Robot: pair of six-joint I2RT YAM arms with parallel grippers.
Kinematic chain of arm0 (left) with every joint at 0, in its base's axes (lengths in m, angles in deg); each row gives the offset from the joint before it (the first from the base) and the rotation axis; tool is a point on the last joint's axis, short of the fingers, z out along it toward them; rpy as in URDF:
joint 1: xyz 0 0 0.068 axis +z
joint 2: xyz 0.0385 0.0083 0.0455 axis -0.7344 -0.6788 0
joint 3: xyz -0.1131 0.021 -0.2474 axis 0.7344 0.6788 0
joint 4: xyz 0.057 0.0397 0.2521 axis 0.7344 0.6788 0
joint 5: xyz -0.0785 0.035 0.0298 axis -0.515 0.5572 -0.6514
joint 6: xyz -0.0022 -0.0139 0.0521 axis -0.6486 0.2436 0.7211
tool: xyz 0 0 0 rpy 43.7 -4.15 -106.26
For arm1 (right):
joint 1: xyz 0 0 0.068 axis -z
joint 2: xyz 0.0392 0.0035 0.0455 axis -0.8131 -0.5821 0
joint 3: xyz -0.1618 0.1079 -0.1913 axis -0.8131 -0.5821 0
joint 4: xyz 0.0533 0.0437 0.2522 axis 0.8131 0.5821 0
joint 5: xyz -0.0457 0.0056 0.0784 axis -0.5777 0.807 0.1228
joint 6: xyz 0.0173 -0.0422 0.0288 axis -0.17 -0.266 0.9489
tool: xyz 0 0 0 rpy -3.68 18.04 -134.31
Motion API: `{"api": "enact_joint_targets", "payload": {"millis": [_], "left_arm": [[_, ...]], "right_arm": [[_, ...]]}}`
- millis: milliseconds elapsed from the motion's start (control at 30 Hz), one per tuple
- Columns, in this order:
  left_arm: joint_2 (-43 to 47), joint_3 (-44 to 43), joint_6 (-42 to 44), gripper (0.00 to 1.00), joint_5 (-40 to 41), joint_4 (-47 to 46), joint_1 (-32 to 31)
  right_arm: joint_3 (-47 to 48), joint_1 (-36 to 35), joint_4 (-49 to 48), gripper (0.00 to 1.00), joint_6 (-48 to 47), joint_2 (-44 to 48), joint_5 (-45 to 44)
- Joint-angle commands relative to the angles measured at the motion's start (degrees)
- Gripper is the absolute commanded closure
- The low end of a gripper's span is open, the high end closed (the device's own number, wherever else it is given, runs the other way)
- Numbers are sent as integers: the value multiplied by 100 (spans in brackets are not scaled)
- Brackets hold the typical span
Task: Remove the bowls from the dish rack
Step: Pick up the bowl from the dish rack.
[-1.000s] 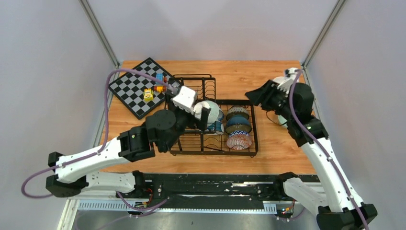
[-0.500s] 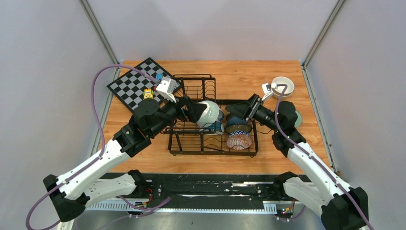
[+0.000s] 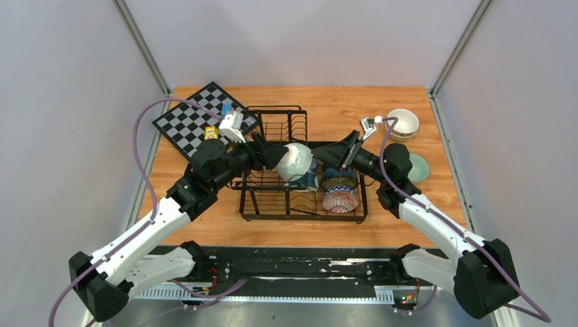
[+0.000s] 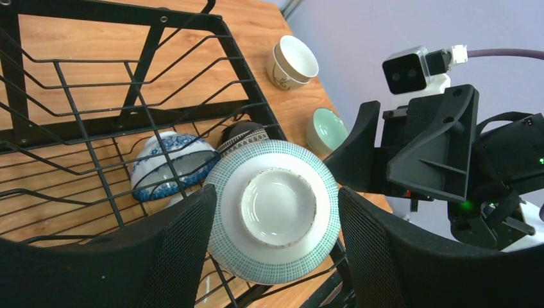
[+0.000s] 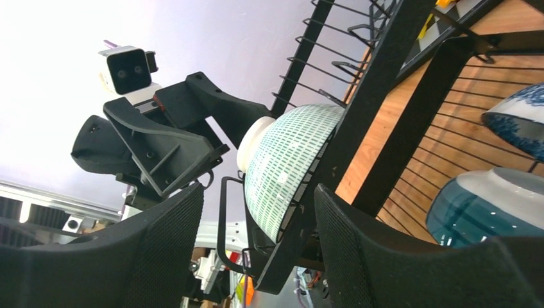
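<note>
1. The left gripper, jaws spread wide, flanks a green-speckled bowl.
2. That bowl stands on edge in the dish rack.
3. The right gripper faces it, jaws also apart, holding nothing.
4. A white bowl and a mint bowl sit on the table.

Dotted bowl is lying just ahead of the left gripper, fingers spread. The right gripper is crowding in from the opposite side, jaws wide, with a dish rack bar standing between it and the bowl. Blue-white bowl and dark striped bowl are sitting close behind; bare table is lying open beyond the rack.
</note>
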Motion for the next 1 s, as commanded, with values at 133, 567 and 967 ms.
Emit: {"api": "enact_joint_targets", "payload": {"millis": [133,567,967], "left_arm": [[13,170,-186,35,-147,-245,51],[20,451,-354,49,-258,-479,48],[28,597,-341,58,-258,-466,51]], "right_arm": [[53,-240,-149,36,260,-82,120],[24,-476,-523,44,668,-251,165],[19,-702,-1028,57,980,-521,178]]}}
